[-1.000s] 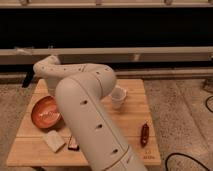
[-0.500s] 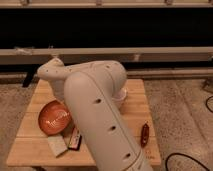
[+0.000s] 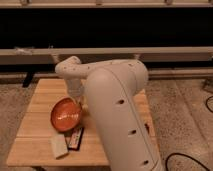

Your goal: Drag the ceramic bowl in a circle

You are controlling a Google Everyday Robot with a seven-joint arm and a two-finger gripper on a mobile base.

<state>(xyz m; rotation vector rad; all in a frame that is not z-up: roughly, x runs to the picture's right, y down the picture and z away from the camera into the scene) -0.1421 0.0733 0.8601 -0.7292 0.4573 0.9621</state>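
The ceramic bowl (image 3: 65, 114) is orange-red and glossy and sits left of centre on the wooden table (image 3: 41, 131), seeming to tilt toward the camera. My white arm fills the middle and right of the view. Its wrist comes down from the elbow (image 3: 70, 69) to the bowl's far right rim. The gripper (image 3: 78, 102) is at that rim, touching or just over it. The arm hides most of it.
A pale rectangular block (image 3: 58, 146) lies near the table's front edge, just below the bowl. A dark flat packet (image 3: 76, 138) lies beside it. A cable (image 3: 187, 159) runs on the floor at right. A dark wall with rails stands behind the table.
The bowl has slid to the right, toward the table's middle, with the gripper at its rim. The arm has swung right and nearer the camera and now covers the white cup.
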